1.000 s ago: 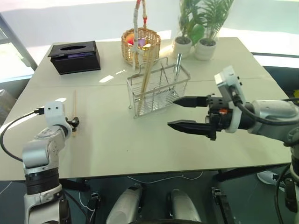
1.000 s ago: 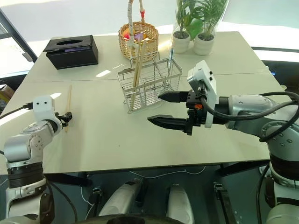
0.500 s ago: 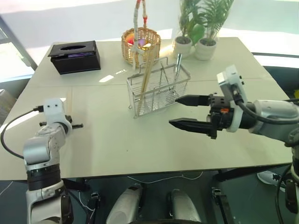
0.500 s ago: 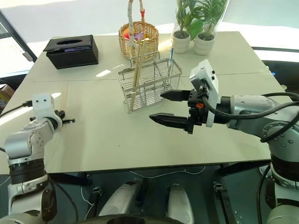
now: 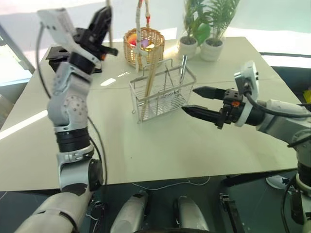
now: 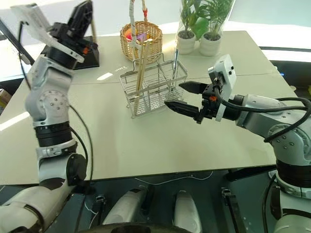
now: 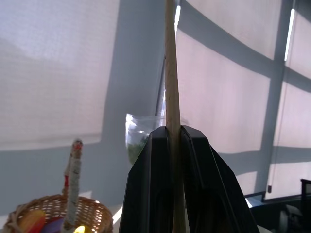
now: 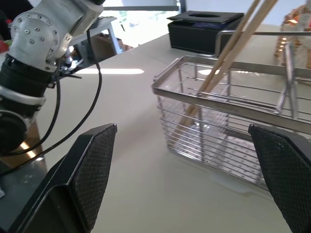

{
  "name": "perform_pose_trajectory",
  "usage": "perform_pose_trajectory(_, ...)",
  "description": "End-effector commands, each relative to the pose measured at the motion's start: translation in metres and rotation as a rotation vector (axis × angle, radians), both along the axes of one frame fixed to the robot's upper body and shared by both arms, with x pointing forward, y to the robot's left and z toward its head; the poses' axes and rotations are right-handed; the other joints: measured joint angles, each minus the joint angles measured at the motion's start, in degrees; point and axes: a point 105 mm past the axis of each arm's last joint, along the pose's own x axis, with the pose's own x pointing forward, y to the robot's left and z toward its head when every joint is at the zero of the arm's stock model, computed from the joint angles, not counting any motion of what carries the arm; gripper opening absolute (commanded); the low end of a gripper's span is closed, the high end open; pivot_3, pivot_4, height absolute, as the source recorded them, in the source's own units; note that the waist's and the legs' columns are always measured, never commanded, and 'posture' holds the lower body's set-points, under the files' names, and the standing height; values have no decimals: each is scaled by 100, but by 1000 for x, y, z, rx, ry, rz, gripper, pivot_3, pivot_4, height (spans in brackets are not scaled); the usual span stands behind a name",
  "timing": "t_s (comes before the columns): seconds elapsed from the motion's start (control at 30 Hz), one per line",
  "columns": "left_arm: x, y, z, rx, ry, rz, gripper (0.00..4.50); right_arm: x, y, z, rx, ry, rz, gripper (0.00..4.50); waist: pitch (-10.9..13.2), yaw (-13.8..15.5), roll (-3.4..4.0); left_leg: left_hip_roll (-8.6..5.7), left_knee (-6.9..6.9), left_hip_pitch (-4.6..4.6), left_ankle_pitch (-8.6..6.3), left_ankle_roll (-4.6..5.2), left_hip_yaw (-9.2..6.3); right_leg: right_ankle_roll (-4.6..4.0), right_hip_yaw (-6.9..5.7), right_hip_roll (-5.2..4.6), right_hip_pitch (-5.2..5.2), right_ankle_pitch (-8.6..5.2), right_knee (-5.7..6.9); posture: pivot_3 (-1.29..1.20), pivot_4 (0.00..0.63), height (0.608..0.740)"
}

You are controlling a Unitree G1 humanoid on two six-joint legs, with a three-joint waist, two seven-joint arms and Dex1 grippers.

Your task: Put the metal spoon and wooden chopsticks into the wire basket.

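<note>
Left gripper (image 5: 103, 19) now raised high, pinching one wooden chopstick (image 7: 170, 73); right gripper (image 5: 198, 101) spread wide, empty.

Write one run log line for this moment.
left gripper: shut on chopstick, raised | right gripper: open, beside wire basket | spoon: in basket

A bright indoor test space arranged like a dining corner: a large pale table (image 5: 146, 145) carries homely props, with a round wicker basket (image 5: 145, 44) at its far edge as the centrepiece. Beside the wicker basket stand two small potted plants (image 5: 204, 34) in white pots; on its other side sits a black tissue box (image 6: 90, 51). Behind the wicker basket, tall windows with drawn white roller blinds (image 7: 58, 73) let in daylight. Loose cables (image 5: 170, 186) trail under the table.
</note>
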Motion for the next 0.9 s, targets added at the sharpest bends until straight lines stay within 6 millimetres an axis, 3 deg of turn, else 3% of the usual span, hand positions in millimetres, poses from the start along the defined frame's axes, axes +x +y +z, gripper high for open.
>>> perform_pose_trajectory(0.03,3,-15,-13,25,-19,-62,40,5,-10,16,42,-95,-71,4500,0,-41,0,0,4,0,0,0,0,0,0,0,3,0,2,0,150,740)
perform_pose_trajectory(0.3,10,-31,-53,2,38,-116,40,3,-17,21,93,-134,-132,4500,0,-61,0,-1,5,-1,-2,5,0,0,1,-2,2,0,-1,0,150,740)
perform_pose_trajectory(0.57,7,-30,-73,-22,67,-110,40,3,-16,21,106,-133,-137,4500,0,-63,0,-1,7,-1,-2,5,-1,0,0,-1,3,0,2,0,150,740)
perform_pose_trajectory(0.7,8,-27,-78,-14,80,-90,1483,4,-16,24,113,-139,-136,4500,0,-56,0,-1,8,-1,-1,5,-2,0,0,-1,2,0,2,0,150,740)
perform_pose_trajectory(0.8,8,-24,-81,-17,86,-79,3118,5,-15,25,115,-139,-131,4500,0,-60,0,-1,8,-1,-1,5,-1,1,0,0,3,0,2,0,150,740)
perform_pose_trajectory(0.9,7,-21,-80,-11,79,-51,4470,6,-15,24,115,-138,-127,4500,0,-62,0,-1,8,-1,-2,5,-1,1,0,0,2,0,2,0,150,740)
